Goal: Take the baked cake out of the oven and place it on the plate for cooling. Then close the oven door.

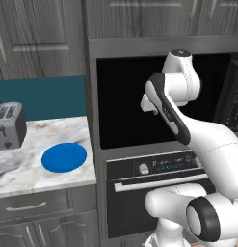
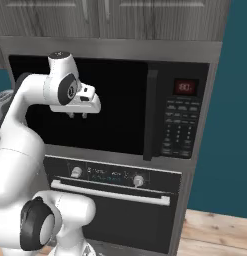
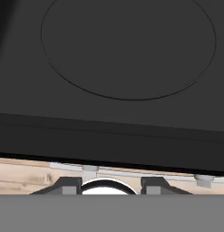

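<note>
The robot's hand (image 2: 77, 115) hangs in the upper left of the right base view, in front of the black door of the microwave. Its two small fingers (image 3: 68, 185) point down. They stand wide apart, and there is nothing between them. In the left base view the hand (image 1: 148, 103) sits near the middle of the frame, partly behind the white arm.

The oven (image 2: 115, 200) is in the lower middle of the right base view, below the microwave. Its panel has round knobs and a thin strip of lights. The oven door (image 1: 135, 207) is up and shut. Its long silver bar handle (image 2: 110, 192) runs across the top of the door, just under the knobs.

The blue plate (image 1: 64, 157) lies flat on the marble table (image 1: 24, 178) in the lower left of the left base view. Nothing is on the plate. A grey toaster (image 1: 8, 125) stands on the same table, up and to the left of the plate, apart from it.

The cake cannot be seen with the oven door shut.

In the hand view, a dark flat floor with a big thin circle on it takes up the top, and a strip of wood floor (image 3: 22, 174) shows near the bottom.
</note>
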